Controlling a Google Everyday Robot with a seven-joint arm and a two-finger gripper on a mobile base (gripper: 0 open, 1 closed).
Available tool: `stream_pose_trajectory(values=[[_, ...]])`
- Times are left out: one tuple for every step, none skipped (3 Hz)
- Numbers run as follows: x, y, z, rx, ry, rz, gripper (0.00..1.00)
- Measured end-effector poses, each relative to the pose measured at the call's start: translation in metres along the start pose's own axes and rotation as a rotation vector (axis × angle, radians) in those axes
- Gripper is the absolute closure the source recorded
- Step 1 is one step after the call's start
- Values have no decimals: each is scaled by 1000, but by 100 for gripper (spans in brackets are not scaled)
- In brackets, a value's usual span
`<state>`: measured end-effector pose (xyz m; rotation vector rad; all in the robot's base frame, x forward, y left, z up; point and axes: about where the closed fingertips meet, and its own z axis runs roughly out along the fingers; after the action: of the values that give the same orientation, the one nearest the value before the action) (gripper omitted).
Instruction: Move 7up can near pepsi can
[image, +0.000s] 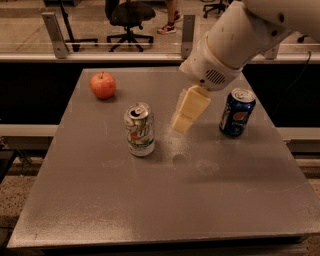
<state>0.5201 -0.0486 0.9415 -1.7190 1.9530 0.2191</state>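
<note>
The 7up can (139, 130), white with green lettering and a dented top, stands upright left of the middle of the grey table (165, 200). The pepsi can (237, 112), dark blue with a round logo, stands upright at the right side of the table. My gripper (182, 122) hangs from the white arm above the table between the two cans. It is a little to the right of the 7up can and holds nothing.
A red apple (103, 85) lies at the table's far left. A glass barrier with metal posts (188, 30) runs behind the table. An office chair (129, 15) stands beyond it.
</note>
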Motion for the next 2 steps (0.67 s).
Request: stream_pose_trajectory(values=[[-15,2,21,-10,-26,-1,0],[-27,6,38,-28,-47,-9,0]])
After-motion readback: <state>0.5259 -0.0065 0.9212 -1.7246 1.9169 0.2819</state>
